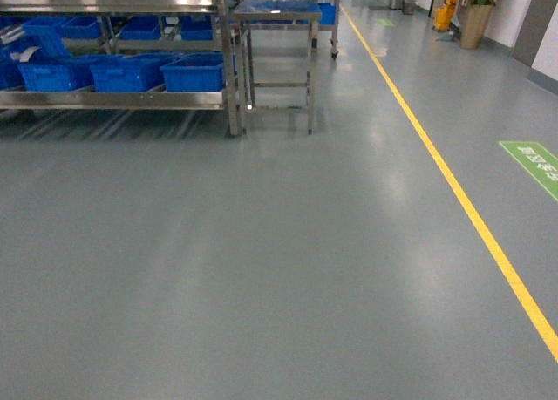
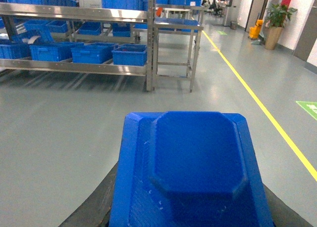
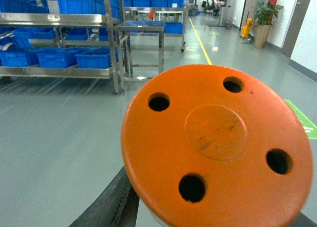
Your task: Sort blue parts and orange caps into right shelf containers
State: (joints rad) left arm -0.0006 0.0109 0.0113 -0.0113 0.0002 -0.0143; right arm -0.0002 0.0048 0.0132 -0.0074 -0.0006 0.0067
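In the left wrist view a blue part (image 2: 195,158), a moulded blue plastic piece with a raised octagonal centre, fills the lower frame. My left gripper (image 2: 190,214) is shut on it, with dark fingers (image 2: 91,207) showing at both sides. In the right wrist view an orange cap (image 3: 215,143), a round disc with several holes, sits in my right gripper (image 3: 208,218), which is shut on it. Blue crates (image 1: 196,71) stand on a steel shelf (image 1: 113,99) far ahead on the left. Neither gripper appears in the head view.
A steel table (image 1: 279,16) stands right of the shelf. A yellow floor line (image 1: 453,191) runs along the right, with a green floor sign (image 1: 534,165) beyond it. A potted plant (image 1: 478,12) stands far right. Grey floor lies between me and the shelf.
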